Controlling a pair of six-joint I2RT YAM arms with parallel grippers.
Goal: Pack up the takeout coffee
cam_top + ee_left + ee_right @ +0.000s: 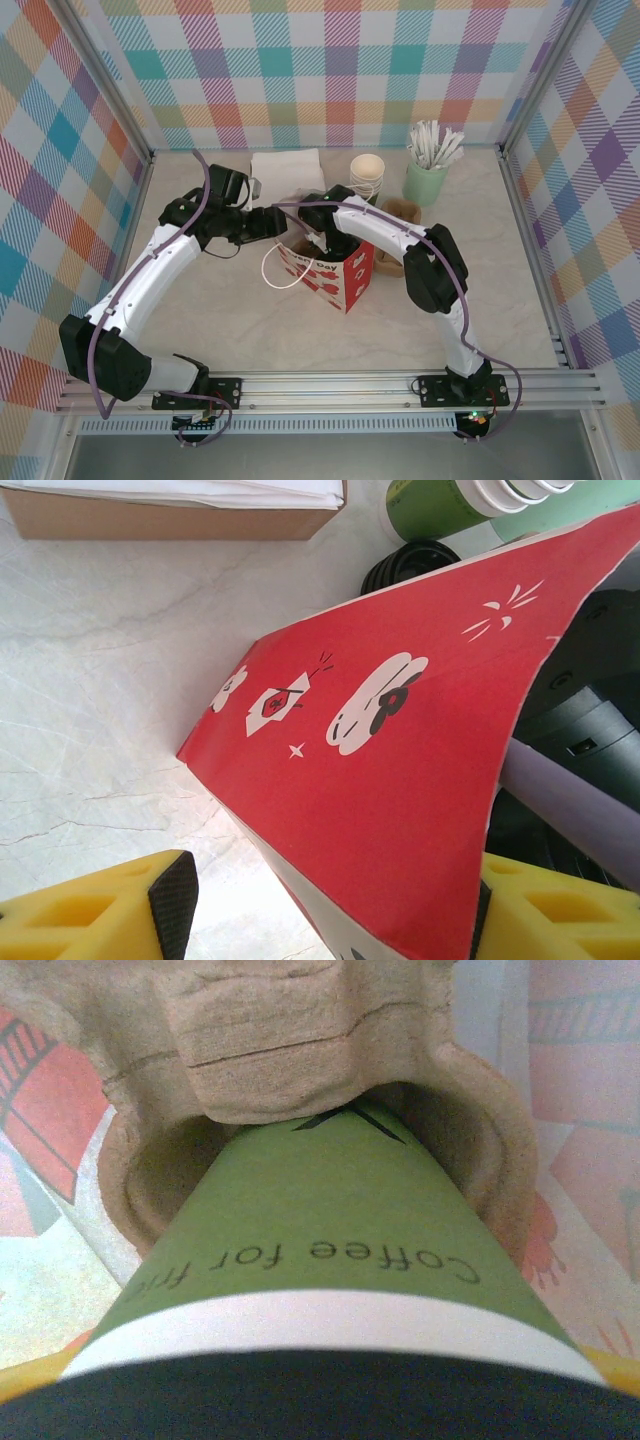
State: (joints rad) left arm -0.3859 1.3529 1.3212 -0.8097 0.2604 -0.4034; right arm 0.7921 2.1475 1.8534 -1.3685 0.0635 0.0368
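The takeout coffee point(320, 1230) is a green paper cup with a white band and a black lid. In the right wrist view it tilts away from the camera, its base in a well of a brown pulp carrier point(270, 1050). My right gripper point(320, 1400) is shut on it near the lid, inside the red paper bag point(340, 272); pale bag walls show on both sides. My left gripper point(330, 910) is open at the bag's rim. The red wall point(400, 780) lies between its fingers: the right pad point(480, 920) touches it, the left pad point(175, 900) stands apart.
Behind the bag are a stack of lidless green cups point(367, 178), a mint holder of white sticks point(425, 180), a napkin box point(288, 165) and black lids point(410, 565). Another brown tray point(402, 212) lies right of the bag. Checked walls close in the table.
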